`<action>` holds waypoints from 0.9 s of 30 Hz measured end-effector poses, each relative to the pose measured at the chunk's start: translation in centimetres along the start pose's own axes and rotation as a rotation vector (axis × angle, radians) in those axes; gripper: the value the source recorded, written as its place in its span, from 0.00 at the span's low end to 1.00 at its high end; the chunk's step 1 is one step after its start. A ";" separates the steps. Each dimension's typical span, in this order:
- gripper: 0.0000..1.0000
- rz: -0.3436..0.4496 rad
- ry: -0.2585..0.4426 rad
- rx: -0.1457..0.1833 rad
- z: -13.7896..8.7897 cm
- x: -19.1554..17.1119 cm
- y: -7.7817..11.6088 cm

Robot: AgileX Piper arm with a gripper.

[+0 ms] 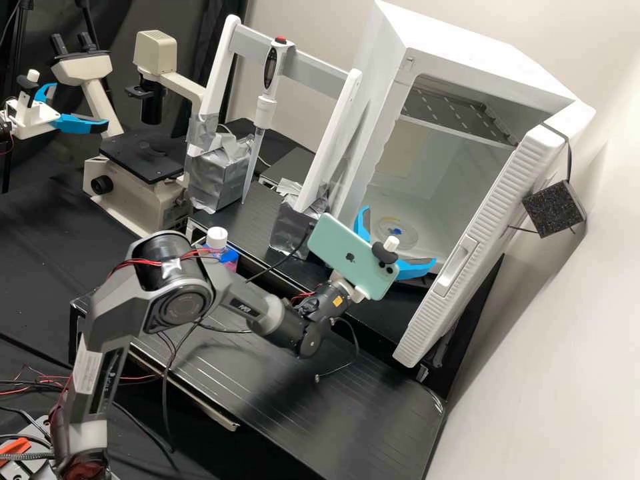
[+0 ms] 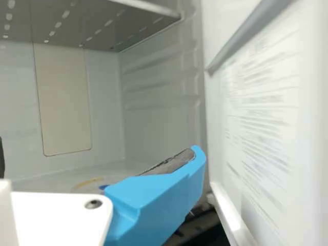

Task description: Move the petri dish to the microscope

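Holds the gripper (image 1: 401,235) at the doorway of the open white cabinet (image 1: 467,53), with both blue fingers (image 1: 417,269) spread wide around nothing, facing the petri dish (image 1: 396,233), flat on the cabinet floor, inward of the fingers and apart from them, in the high view framed between their tips.

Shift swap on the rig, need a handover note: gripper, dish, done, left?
Gripper: open, holding nothing, at the mouth of the white cabinet.
Petri dish: on the cabinet floor, ungripped.
Microscope: across the bench, beside the pipette stand.
Done: cabinet door stands open.
Left: grip dish, bring it out, set it at the microscope.
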 end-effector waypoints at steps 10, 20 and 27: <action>1.00 -0.107 0.059 -0.086 0.3 5.1 -0.3; 1.00 -0.186 0.069 -0.146 0.8 8.4 -2.3; 1.00 -0.225 0.041 -0.156 1.9 9.9 -4.1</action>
